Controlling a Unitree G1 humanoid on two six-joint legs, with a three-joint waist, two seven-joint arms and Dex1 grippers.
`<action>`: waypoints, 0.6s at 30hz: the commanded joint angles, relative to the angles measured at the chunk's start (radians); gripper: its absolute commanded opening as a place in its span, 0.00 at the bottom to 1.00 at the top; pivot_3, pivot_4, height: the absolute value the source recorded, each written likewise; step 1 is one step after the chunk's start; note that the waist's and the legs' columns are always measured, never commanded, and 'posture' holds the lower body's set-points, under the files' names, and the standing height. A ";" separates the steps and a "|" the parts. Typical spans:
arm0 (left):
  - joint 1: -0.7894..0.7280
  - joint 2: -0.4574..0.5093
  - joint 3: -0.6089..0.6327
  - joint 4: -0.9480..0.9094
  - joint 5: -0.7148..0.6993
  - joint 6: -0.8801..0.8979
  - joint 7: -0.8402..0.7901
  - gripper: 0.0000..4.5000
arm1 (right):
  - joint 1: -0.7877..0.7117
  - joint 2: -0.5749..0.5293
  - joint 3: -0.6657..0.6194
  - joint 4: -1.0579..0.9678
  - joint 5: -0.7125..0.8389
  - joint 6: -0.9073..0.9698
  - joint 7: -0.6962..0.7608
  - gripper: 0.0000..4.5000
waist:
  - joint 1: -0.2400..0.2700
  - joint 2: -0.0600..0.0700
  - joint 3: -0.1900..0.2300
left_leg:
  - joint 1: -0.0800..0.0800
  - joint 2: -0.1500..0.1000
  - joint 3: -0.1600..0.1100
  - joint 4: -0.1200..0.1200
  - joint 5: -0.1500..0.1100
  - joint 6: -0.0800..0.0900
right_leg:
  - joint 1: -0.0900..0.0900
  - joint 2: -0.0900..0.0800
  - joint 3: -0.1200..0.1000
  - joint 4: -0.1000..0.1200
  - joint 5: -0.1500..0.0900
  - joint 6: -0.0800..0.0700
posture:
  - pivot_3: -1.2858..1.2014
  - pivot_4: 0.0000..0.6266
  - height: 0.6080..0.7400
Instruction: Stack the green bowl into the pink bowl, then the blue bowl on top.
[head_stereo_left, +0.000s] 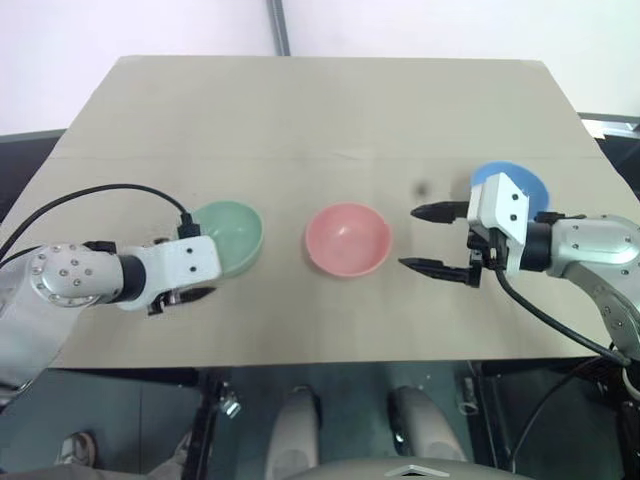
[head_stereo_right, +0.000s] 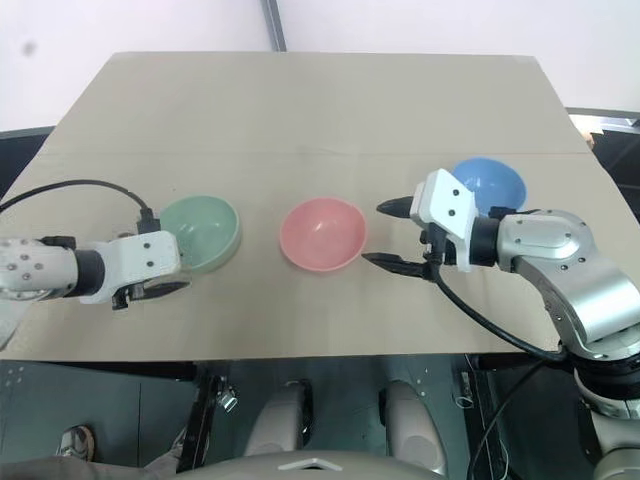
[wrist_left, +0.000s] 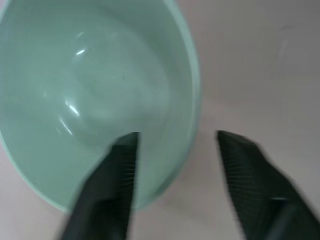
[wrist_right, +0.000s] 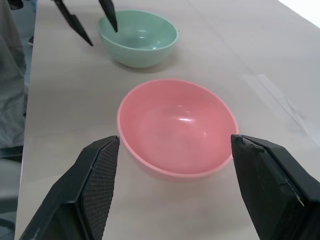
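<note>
Your green bowl (head_stereo_left: 229, 237) sits upright on the table (head_stereo_left: 330, 110), on the left of the row, with the pink bowl (head_stereo_left: 347, 239) in the middle, well apart from it, and the blue bowl (head_stereo_right: 488, 184) off to the right, partly hidden behind your right arm. All three stand separate, nothing stacked yet. Your left gripper (wrist_left: 175, 150) is right at the green bowl's near rim, one finger (wrist_left: 117, 165) inside the bowl and the other outside, so the jaws straddle the wall with a gap showing; they have not clamped on it. Your right gripper (head_stereo_left: 437, 240) hovers just beside the pink bowl, fingers spread wide and holding nothing, aimed across at that bowl.
</note>
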 joint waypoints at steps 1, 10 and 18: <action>-0.036 -0.013 -0.018 0.025 0.037 -0.050 -0.024 0.23 | 0.017 -0.025 -0.049 -0.046 0.017 -0.010 -0.019 0.86 | 0.000 0.000 0.000 | -0.001 0.000 0.000 0.001 0.000 0.000 | 0.000 0.000 0.000 0.000 0.000 0.000 | 0.52 0.24 1.00; -0.292 -0.062 -0.023 0.019 -0.108 -0.162 -0.223 0.18 | 0.069 -0.055 -0.098 -0.068 0.036 -0.015 -0.046 0.86 | 0.007 0.000 0.000 | -0.006 0.000 -0.005 0.006 0.000 0.000 | -0.001 0.000 -0.004 0.001 0.000 0.000 | 0.52 0.24 1.00; -0.666 -0.195 -0.264 0.145 -0.015 -0.203 -0.373 0.18 | 0.153 -0.090 -0.170 -0.128 0.060 0.003 -0.092 0.86 | 0.022 0.000 0.000 | -0.006 0.000 -0.007 0.008 0.000 0.000 | 0.001 0.001 -0.006 0.002 0.000 0.001 | 0.52 0.24 1.00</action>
